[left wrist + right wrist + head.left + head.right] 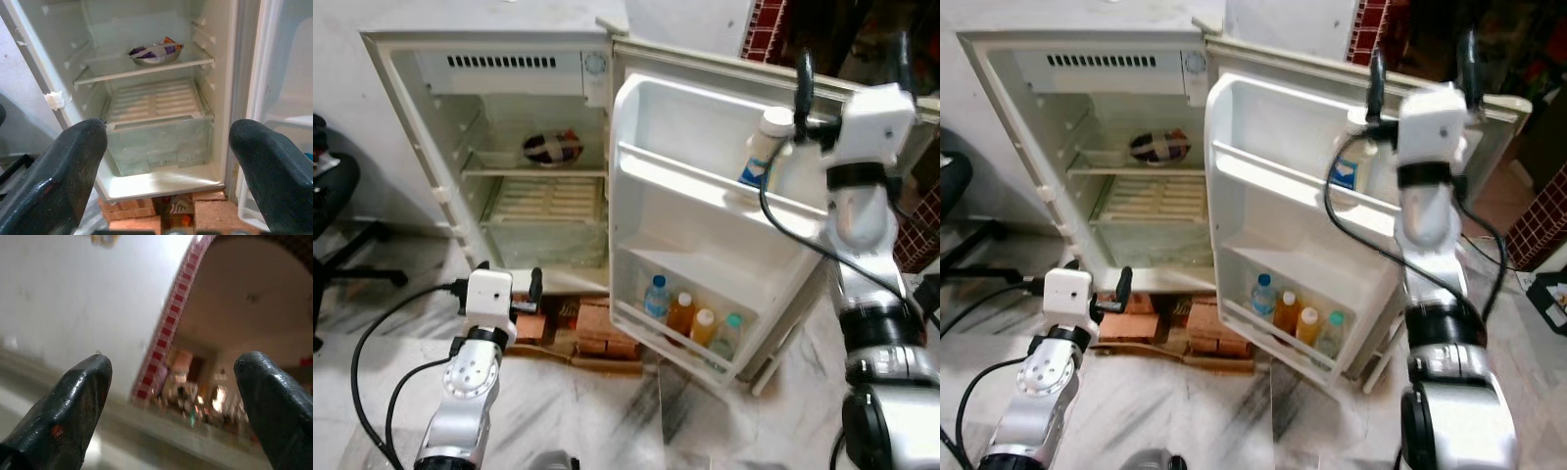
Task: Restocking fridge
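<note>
The small fridge [401,127] stands open, its door [636,235] swung to the right. A white bottle with a blue label [764,149] stands on the door's top shelf. My right gripper [852,69] is raised just above and right of that bottle, over the door's top edge. It is open, with nothing between its fingers [73,401]. Several drink bottles [690,318] stand in the bottom door shelf. My left gripper [509,277] hangs low before the fridge body, open and empty, facing the clear crisper drawer [156,137].
A metal bowl holding a packet [155,53] sits on the upper glass shelf. Bricks [597,328] prop up the fridge on the marble floor. A black office chair [333,215] stands at the far left. A red tiled arch [166,333] lies beyond the door.
</note>
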Controlling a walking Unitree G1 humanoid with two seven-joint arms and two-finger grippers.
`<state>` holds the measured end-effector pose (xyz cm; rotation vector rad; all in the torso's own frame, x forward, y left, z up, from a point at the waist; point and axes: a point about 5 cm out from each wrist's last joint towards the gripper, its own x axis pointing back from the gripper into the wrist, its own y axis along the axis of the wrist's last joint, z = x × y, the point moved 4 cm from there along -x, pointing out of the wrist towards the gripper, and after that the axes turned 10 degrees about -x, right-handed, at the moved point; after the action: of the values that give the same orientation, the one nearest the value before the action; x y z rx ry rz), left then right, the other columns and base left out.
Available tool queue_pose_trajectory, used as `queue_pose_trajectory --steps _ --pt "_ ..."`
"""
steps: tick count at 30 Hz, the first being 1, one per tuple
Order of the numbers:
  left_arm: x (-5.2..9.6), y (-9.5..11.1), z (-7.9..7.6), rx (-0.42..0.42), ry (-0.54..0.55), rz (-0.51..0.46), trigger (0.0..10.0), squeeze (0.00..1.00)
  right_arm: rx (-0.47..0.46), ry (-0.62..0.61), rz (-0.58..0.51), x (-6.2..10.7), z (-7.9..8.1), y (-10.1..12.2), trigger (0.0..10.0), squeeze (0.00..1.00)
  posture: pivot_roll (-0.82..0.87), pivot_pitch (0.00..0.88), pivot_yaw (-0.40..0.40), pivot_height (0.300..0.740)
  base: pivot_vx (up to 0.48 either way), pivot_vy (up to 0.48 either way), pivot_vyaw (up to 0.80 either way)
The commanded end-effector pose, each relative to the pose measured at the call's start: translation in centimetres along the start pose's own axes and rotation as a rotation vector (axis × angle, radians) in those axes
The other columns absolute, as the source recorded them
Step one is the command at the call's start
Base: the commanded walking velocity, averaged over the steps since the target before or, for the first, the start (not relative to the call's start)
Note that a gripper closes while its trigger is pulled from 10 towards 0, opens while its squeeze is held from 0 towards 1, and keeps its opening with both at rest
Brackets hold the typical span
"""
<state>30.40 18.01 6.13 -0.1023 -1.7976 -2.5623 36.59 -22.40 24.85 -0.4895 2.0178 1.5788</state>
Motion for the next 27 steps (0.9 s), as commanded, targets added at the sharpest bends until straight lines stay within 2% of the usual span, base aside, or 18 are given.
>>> queue_pose_trajectory --steps 1,5,6,10,15,20,21,22,23,24,27 --pt "-0.2 0.2 0.0 -0.013 -0.01 -0.008 10.0 0.0 0.015 -0.048 -0.017 -0.2 -1.2 0.8 10.0 1.0 0.03 0.0 -0.005 0.74 0.0 0.0 0.0" --pt "-0.4 0.3 0.0 -0.02 -0.018 -0.015 10.0 0.0 0.06 -0.144 0.031 1.6 -3.0 -0.1 10.0 1.0 0.03 0.0 -0.004 0.74 0.0 -0.196 0.0" --pt "-0.5 0.3 0.0 -0.021 -0.017 -0.016 10.0 0.0 0.055 -0.182 0.085 2.9 -3.4 -1.1 10.0 1.0 0.03 0.0 -0.003 0.74 0.0 -0.428 0.0" --pt "-0.5 0.3 0.0 -0.021 -0.018 -0.017 10.0 0.0 0.001 -0.215 0.169 4.5 -3.2 -2.5 10.0 1.0 0.03 0.0 -0.002 0.74 0.0 -0.451 0.0" --pt "-0.6 0.3 -0.2 -0.019 -0.022 -0.018 10.0 0.0 -0.06 -0.229 0.218 5.5 -2.7 -3.3 10.0 1.0 0.03 0.0 -0.003 0.74 0.0 -0.475 0.0" --pt "-0.6 0.3 -0.2 -0.019 -0.022 -0.02 10.0 0.0 -0.102 -0.263 0.269 5.5 -3.2 -4.3 10.0 1.0 0.03 0.0 -0.006 0.74 0.0 -0.478 0.0" --pt "-0.6 0.2 -0.2 -0.019 -0.021 -0.02 10.0 0.0 -0.12 -0.251 0.31 5.6 -3.0 -5.2 10.0 0.87 0.03 0.0 -0.008 0.74 0.0 -0.472 0.0" --pt "-0.6 0.2 -0.2 -0.019 -0.02 -0.02 10.0 0.0 -0.129 -0.246 0.328 5.7 -2.9 -5.6 10.0 0.82 0.03 0.0 -0.008 0.74 0.0 -0.48 0.0" --pt "-0.6 0.2 -0.2 -0.019 -0.02 -0.019 10.0 0.0 -0.145 -0.234 0.351 5.8 -2.6 -6.1 10.0 0.52 0.03 0.0 -0.009 0.74 0.0 -0.48 0.0" --pt "-0.6 0.2 -0.2 -0.019 -0.019 -0.019 10.0 0.0 -0.174 -0.213 0.389 6.1 -2.0 -6.7 10.0 0.03 0.03 0.0 -0.01 0.74 0.0 -0.48 0.0" --pt "-0.4 0.1 -0.2 -0.02 -0.017 -0.016 10.0 0.0 -0.216 -0.154 0.433 6.5 -0.5 -7.5 10.0 0.0 0.04 0.0 -0.016 0.74 0.0 -0.475 0.18"
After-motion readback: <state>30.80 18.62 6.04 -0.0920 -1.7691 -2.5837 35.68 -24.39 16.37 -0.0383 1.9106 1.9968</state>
